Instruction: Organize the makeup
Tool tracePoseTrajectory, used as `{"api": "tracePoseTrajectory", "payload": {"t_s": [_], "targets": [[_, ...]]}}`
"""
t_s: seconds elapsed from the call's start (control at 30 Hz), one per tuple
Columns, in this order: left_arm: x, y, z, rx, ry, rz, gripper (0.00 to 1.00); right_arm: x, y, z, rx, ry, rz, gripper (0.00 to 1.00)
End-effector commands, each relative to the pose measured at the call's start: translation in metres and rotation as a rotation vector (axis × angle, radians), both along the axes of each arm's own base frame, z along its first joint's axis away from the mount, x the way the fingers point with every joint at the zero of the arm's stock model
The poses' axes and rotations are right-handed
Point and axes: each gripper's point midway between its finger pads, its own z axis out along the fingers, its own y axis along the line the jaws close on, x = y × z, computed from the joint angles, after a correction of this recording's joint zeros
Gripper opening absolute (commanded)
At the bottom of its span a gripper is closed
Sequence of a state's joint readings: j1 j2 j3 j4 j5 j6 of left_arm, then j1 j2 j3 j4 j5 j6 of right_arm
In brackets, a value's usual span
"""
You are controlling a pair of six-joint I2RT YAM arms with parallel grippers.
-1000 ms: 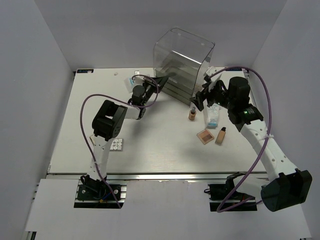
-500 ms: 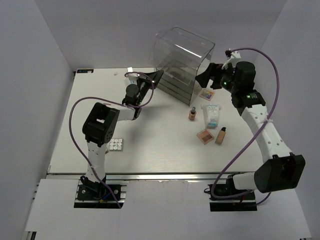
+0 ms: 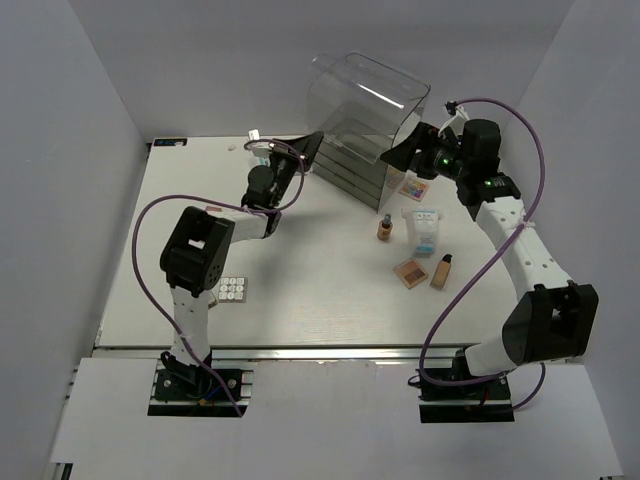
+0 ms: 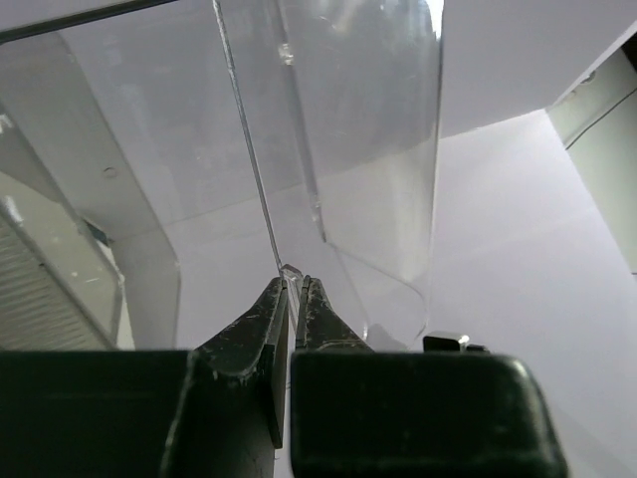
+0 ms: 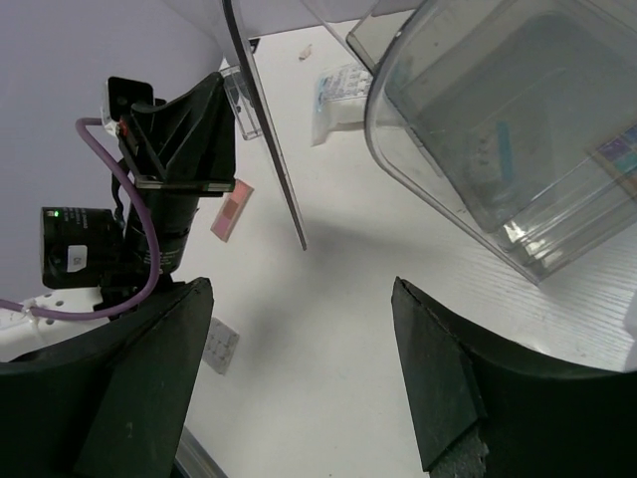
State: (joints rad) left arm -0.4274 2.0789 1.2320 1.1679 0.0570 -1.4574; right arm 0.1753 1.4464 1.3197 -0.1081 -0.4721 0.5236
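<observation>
The right pincer [image 5: 301, 289] is now hovering released, jaws wide, at 3 o'clock of the tilting clear plastic box [image 3: 365, 100]. The left pincer [image 4: 294, 289] is clenching the box's thin wall at 9 o'clock. Foundation bottles [image 3: 440, 270], peach palettes [image 3: 409, 272] and a packet [image 3: 424, 228] are lying on the tabletop [image 3: 300, 270] at its 5 o'clock.

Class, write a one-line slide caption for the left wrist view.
Left hand pinches the thin edge of the clear plastic box.
</observation>
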Motion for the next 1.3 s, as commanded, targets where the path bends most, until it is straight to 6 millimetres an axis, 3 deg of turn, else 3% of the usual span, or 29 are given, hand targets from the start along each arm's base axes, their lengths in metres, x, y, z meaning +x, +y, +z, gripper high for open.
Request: {"api": "tracePoseTrajectory", "payload": {"t_s": [0.0, 0.27, 0.5, 0.63, 0.8, 0.87, 0.9, 0.93, 1.03, 1.07, 1.1, 1.27], "targets": [[-0.04, 0.022, 0.123, -0.14, -0.274, 0.007, 0.0, -0.002, 0.008, 0.028, 0.064, -0.058, 0.036, 0.78], [-0.044, 0.023, 0.128, -0.145, -0.28, 0.004, 0.0, 0.001, 0.028, 0.035, 0.104, -0.074, 0.08, 0.74], [-0.047, 0.024, 0.125, -0.145, -0.273, 0.001, 0.0, 0.017, 0.04, 0.034, 0.138, -0.057, 0.077, 0.7], [-0.047, 0.024, 0.122, -0.139, -0.267, 0.001, 0.0, 0.026, 0.045, 0.051, 0.167, -0.087, 0.086, 0.7], [-0.047, 0.023, 0.116, -0.122, -0.259, -0.005, 0.0, 0.036, 0.047, 0.058, 0.152, -0.112, 0.078, 0.7], [-0.041, 0.016, 0.093, -0.061, -0.194, -0.011, 0.01, 0.032, 0.044, 0.063, 0.115, -0.161, 0.087, 0.7], [-0.038, 0.015, 0.082, -0.042, -0.162, -0.014, 0.07, 0.028, 0.045, 0.063, 0.105, -0.173, 0.111, 0.7], [-0.037, 0.013, 0.072, -0.028, -0.135, -0.019, 0.23, 0.024, 0.045, 0.061, 0.071, -0.207, 0.137, 0.73], [-0.029, 0.007, 0.023, 0.034, -0.026, -0.031, 0.51, -0.002, 0.05, 0.06, 0.037, -0.275, 0.258, 0.76], [-0.025, 0.005, 0.01, 0.06, 0.005, -0.029, 0.52, -0.012, 0.05, 0.066, 0.011, -0.34, 0.301, 0.77], [-0.019, 0.002, -0.006, 0.083, 0.032, -0.029, 0.54, -0.026, 0.053, 0.057, 0.008, -0.347, 0.366, 0.77], [-0.002, -0.015, -0.046, 0.162, 0.086, -0.068, 0.55, -0.052, 0.05, 0.063, -0.045, -0.485, 0.43, 0.77]]}}
